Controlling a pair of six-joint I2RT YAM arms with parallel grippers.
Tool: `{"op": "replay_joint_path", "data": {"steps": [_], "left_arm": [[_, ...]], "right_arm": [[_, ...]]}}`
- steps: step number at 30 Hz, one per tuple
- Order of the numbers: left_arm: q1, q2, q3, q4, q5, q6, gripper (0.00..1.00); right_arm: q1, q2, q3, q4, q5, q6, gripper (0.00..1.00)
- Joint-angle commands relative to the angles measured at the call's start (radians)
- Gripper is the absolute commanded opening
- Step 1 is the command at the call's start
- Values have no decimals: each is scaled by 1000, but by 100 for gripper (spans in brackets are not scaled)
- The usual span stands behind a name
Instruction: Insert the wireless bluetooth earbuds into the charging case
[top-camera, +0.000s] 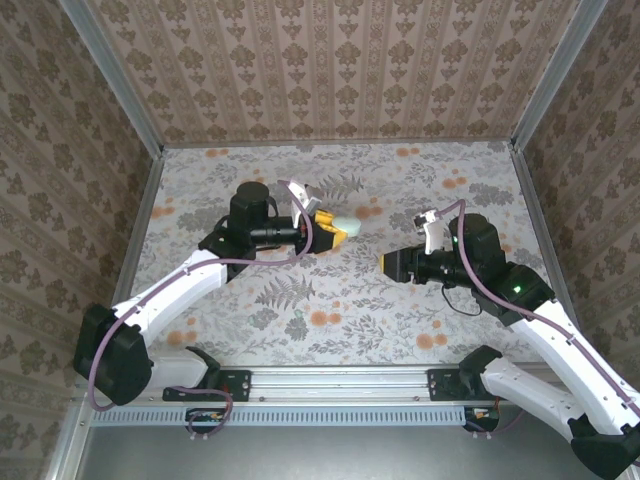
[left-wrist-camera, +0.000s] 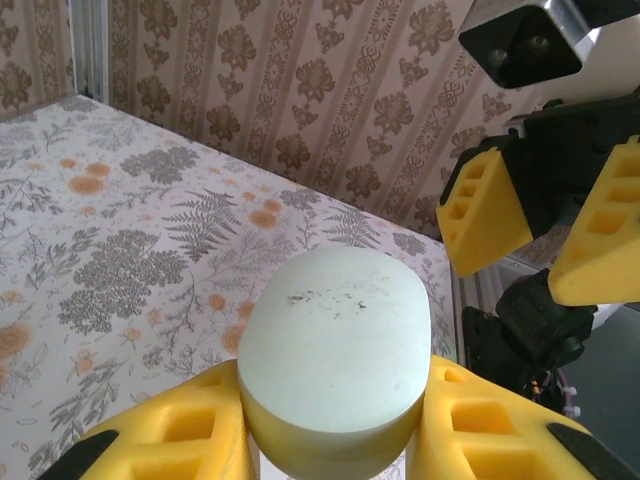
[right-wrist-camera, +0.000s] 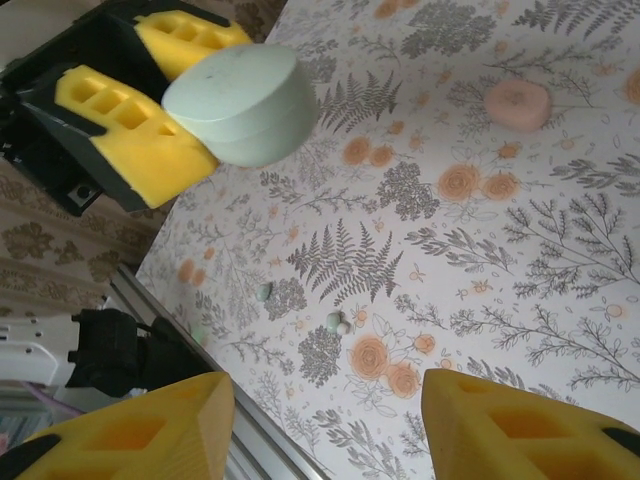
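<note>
My left gripper (top-camera: 335, 232) is shut on the charging case (top-camera: 344, 224), a pale mint oval pebble held above the table's middle. Up close the case (left-wrist-camera: 335, 350) sits between the yellow fingers (left-wrist-camera: 170, 430), lid closed. My right gripper (top-camera: 388, 263) faces it from the right, open, with nothing between its fingers (right-wrist-camera: 480, 425). The right wrist view shows the case (right-wrist-camera: 245, 100) in the left gripper's pads (right-wrist-camera: 130, 125). Two tiny pale earbuds lie on the cloth below, one (right-wrist-camera: 264, 291) alone and one (right-wrist-camera: 337, 321) beside an orange flower. One earbud (top-camera: 296, 327) lies near the front edge.
A pink oval piece (right-wrist-camera: 517, 103) lies flat on the floral cloth farther off. The metal rail (top-camera: 340, 378) runs along the near edge, and patterned walls (top-camera: 330, 70) close in the back and sides. The right gripper (left-wrist-camera: 540, 225) hangs close ahead of the case.
</note>
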Motion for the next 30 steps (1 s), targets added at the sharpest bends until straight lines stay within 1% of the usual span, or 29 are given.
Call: {"op": "replay_joint_path", "data": {"steps": [1, 6, 11, 17, 20, 23, 30], "left_arm": [[3, -31, -5, -18, 57, -16, 17], [5, -22, 20, -32, 102, -19, 17], [10, 3, 69, -69, 149, -10, 16], [9, 18, 74, -68, 187, -22, 15], [8, 20, 61, -59, 184, -31, 15], [8, 28, 42, -29, 183, -37, 15], [7, 32, 39, -38, 189, -28, 14]], "right_arm": [[6, 5, 20, 16, -71, -97, 54], [6, 63, 38, 54, -117, -144, 56], [7, 171, 81, 119, -118, -178, 56], [6, 262, 103, 221, -139, -166, 56], [6, 297, 135, 217, -153, -161, 56], [6, 309, 144, 231, -179, -161, 56], [6, 312, 149, 252, -256, -173, 57]]}}
